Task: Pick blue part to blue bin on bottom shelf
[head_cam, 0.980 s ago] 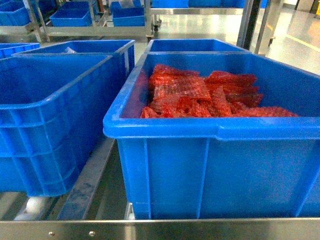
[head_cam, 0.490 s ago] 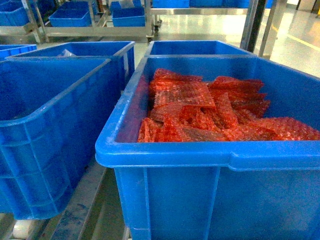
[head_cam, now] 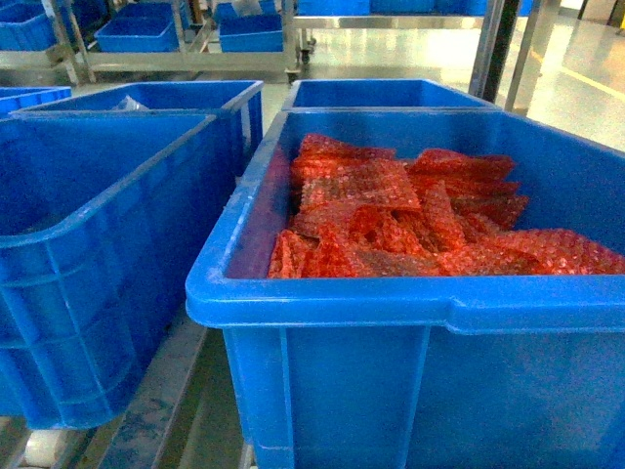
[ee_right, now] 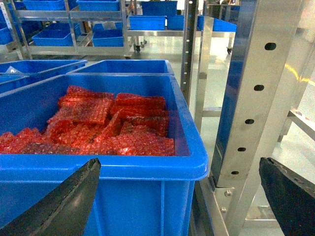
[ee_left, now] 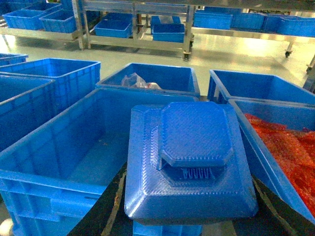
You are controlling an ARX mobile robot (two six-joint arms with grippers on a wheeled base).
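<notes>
The blue part, a flat 3D-printed block with an octagonal raised top, fills the middle of the left wrist view. My left gripper is shut on it, with a black finger showing at each side of its near edge. The part hangs over the gap between an empty blue bin on its left and a bin of red bubble-wrap bags on its right. My right gripper is open and empty, in front of the red-bag bin's near right corner. Neither gripper shows in the head view.
The head view has the empty bin at left and the red-bag bin at right, with further blue bins behind. A perforated steel shelf post stands right of the bin. Racks with more bins stand across the aisle.
The head view moved forward onto the bins between one second and half a second ago, and the steel rail dropped out of the bottom. Since then it has hardly shifted.
</notes>
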